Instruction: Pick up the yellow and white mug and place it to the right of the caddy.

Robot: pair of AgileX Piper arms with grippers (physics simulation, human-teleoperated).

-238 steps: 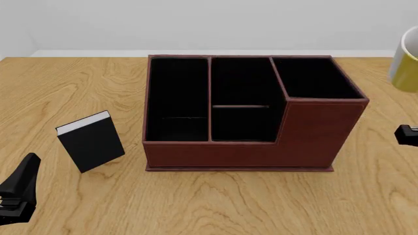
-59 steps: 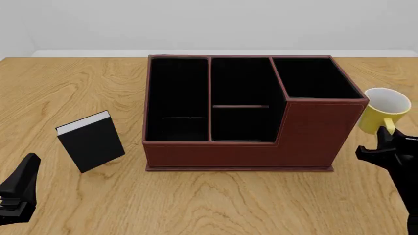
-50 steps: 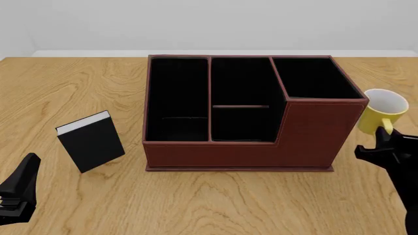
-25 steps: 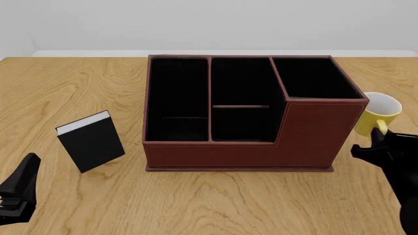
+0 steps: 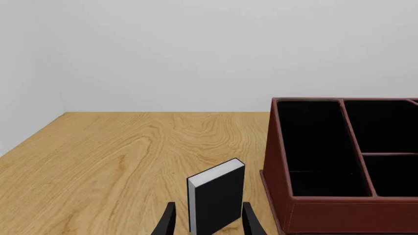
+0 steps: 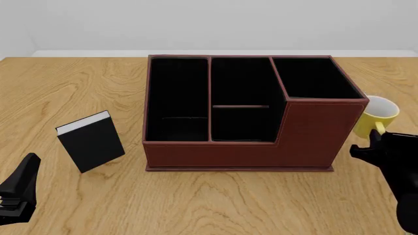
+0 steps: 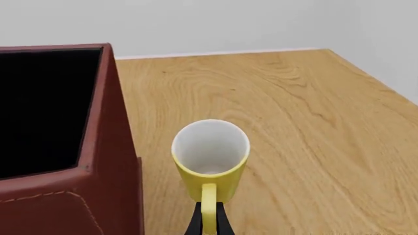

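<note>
Nearest, at the front view's lower left, the left claw [image 6: 16, 196] sits low over the tabletop [image 6: 216, 200], its two fingers [image 5: 167, 223] spread apart and holding nothing. At the lower right, the right claw [image 7: 209, 223] is pinched tight on the handle of the mug [image 6: 377, 117], which stands upright with its white inside showing. The mug is just beside the caddy's [image 6: 251, 115] right wall, next to the taller corner section; whether its base touches the wood cannot be told. Left of the caddy, apart from it, a black book [image 6: 90, 141] stands upright.
</note>
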